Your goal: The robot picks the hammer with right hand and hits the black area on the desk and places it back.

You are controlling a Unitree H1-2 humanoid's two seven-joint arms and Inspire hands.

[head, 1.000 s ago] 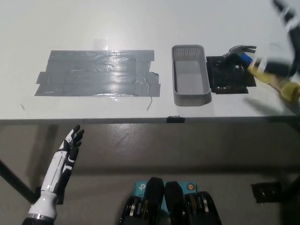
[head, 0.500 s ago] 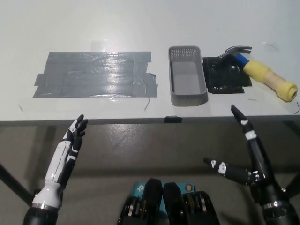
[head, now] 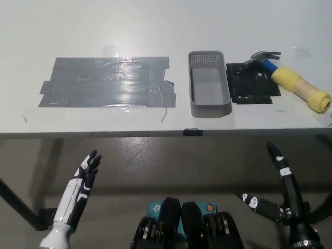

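Note:
The hammer (head: 290, 79) lies on the white desk (head: 155, 26) at the far right. It has a blue neck and a yellow grip, and its steel head rests at the upper right corner of the small black area (head: 250, 83). My black right hand (head: 282, 194) hangs open below the desk's front edge, well apart from the hammer. At the lower left my white left hand (head: 78, 194) rests open, also below the desk edge.
An empty grey basket (head: 209, 85) stands just left of the small black area. A large patch of grey tape (head: 106, 81) covers the left middle of the desk. The desk's front edge (head: 155, 134) runs across the view above both hands.
One second ago my right hand was at the hammer on the desk. It has let go and dropped below the desk's edge. The hammer lies still. My left hand sank a little.

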